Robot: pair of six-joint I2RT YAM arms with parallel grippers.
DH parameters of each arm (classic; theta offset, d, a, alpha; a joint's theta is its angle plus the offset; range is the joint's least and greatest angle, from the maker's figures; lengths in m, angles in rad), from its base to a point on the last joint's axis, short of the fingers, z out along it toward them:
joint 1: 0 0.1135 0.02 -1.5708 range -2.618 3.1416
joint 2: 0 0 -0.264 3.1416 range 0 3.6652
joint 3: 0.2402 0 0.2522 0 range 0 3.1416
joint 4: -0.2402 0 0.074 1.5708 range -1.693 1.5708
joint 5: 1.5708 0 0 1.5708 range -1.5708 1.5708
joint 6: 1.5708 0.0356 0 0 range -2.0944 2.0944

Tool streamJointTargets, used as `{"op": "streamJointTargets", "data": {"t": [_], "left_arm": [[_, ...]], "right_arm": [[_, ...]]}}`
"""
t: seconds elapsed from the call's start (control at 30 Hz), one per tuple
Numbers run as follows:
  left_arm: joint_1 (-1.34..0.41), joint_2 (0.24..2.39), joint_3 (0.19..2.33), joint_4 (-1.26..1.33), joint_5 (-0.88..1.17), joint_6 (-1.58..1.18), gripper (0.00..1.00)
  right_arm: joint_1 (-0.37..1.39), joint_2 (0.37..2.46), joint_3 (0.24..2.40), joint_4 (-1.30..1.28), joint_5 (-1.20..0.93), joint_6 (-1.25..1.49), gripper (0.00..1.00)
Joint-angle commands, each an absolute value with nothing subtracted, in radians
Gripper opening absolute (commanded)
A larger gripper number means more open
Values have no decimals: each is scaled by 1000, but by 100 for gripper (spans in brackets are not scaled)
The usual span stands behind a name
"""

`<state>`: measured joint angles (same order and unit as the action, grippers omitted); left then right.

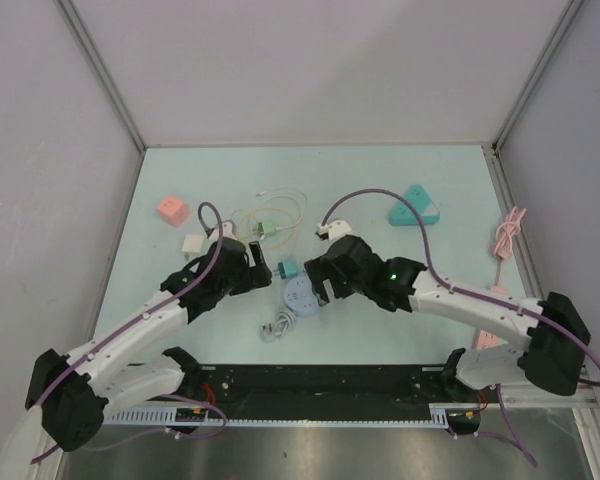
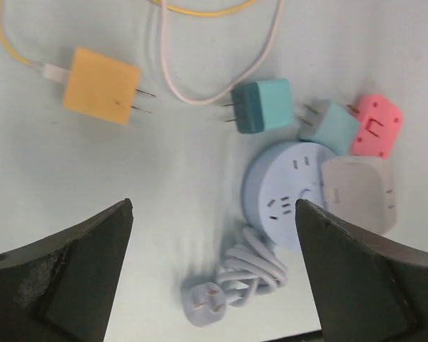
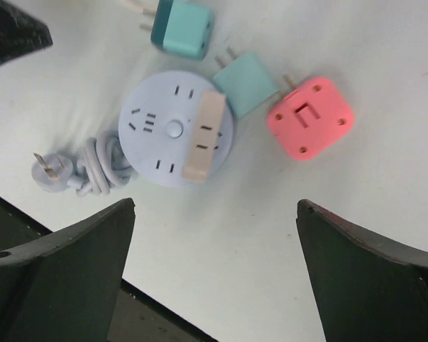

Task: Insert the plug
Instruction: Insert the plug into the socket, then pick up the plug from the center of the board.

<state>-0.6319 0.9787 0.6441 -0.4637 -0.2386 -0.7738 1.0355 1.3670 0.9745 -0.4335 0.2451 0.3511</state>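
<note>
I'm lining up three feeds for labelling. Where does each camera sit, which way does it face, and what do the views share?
Top external: fixed above and behind the arms, looking down on the table; both arms show, left claw and right claw.
Left wrist: on the left wrist, looking down at the round socket hub; its own open fingers frame the bottom.
Right wrist: on the right wrist, looking down at the hub; its own open fingers show below.
Shared: all three see the hub; both wrist views show the pink adapter.
</note>
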Motion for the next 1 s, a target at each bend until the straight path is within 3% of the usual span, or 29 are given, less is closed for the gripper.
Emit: {"op": "streamJointTargets", "data": {"t": [0.0, 0.4, 0.77, 0.97], "left_arm": [[-595, 986, 719, -538, -322, -631, 100], [-586, 1270, 900, -520, -167, -445, 96], [-641, 1667, 1221, -669, -107, -114, 97], [-641, 1790, 1310, -701, -68, -3, 88]], "right_arm": [[968, 1235, 1012, -517, 239, 316, 100], [704, 911, 784, -431, 82, 299, 99], [650, 926, 700, -324, -64, 250, 97], [641, 930, 670, -296, -86, 236, 97]]}}
